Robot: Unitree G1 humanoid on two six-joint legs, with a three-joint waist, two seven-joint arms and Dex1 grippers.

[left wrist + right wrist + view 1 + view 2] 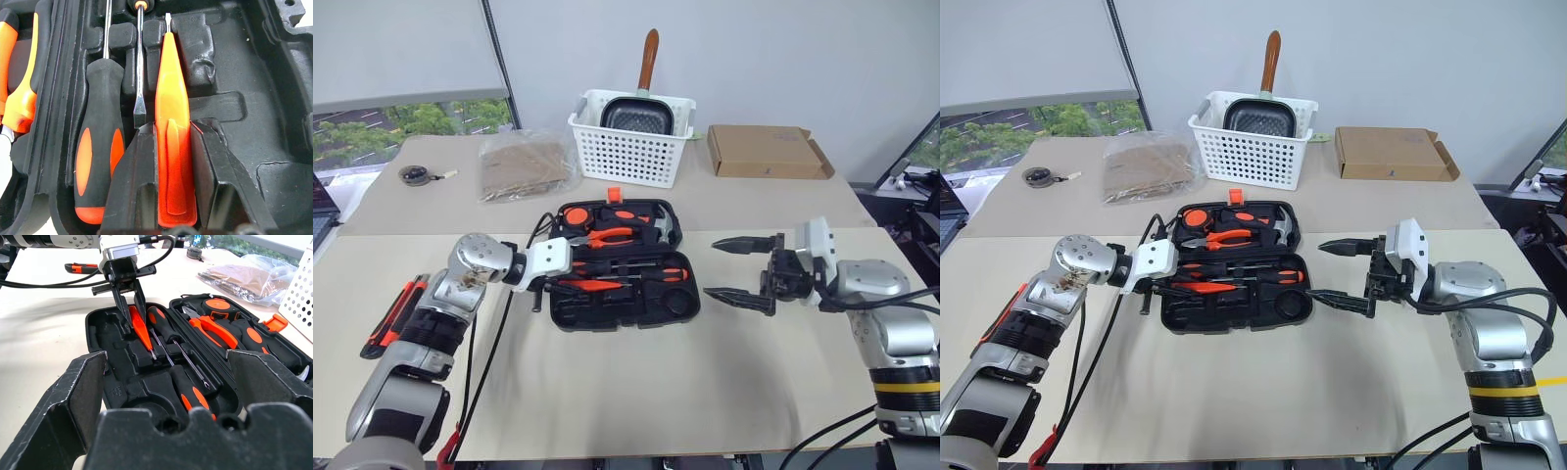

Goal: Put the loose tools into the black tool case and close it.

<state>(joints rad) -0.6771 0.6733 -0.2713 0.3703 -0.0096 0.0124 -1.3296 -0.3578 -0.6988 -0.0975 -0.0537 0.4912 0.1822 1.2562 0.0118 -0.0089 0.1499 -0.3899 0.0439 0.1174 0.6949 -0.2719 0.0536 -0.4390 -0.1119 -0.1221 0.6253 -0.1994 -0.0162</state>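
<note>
The black tool case (680,305) lies open mid-table, its shaped slots showing. My left gripper (133,318) is shut on the thin all-orange screwdriver (172,147), holding it low over the near half, beside a black-and-orange screwdriver (98,147) lying in its slot. A second black-and-orange screwdriver (188,394) lies in the same half. The orange-and-black utility knife (396,313) rests on the table far left of the case. A small grey tape roll (414,174) sits at the back left. My right gripper (711,267) hangs open right of the case, holding nothing.
Orange-handled pliers (612,236) and a hammer (651,227) sit in the case's far half. Behind the case stand a white lattice basket (631,157) with a pan, a cardboard box (766,152) and a plastic bag (521,164).
</note>
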